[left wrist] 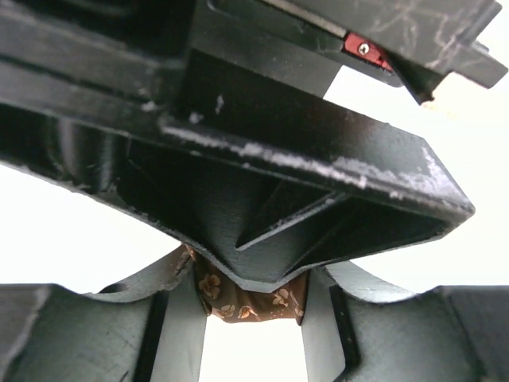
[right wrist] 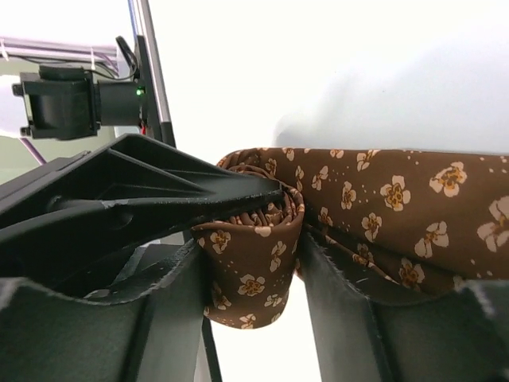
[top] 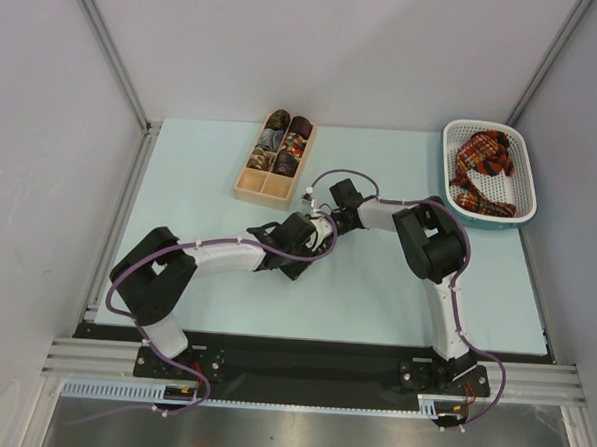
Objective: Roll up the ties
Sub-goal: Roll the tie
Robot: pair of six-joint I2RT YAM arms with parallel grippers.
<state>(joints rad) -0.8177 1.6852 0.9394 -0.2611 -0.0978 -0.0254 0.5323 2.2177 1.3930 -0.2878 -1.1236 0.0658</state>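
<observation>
Tie [right wrist: 374, 208] — brown, cream-flowered, partly coiled — is pinched by left tool [left wrist: 253, 296] and by right tool [right wrist: 253, 267].

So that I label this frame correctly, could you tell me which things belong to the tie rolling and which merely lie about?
Job: brown floral tie, partly rolled; finished rolled ties; red plaid ties, unrolled.
Lying about: wooden divided box holding the rolls; white perforated basket holding the plaid ties.
</observation>
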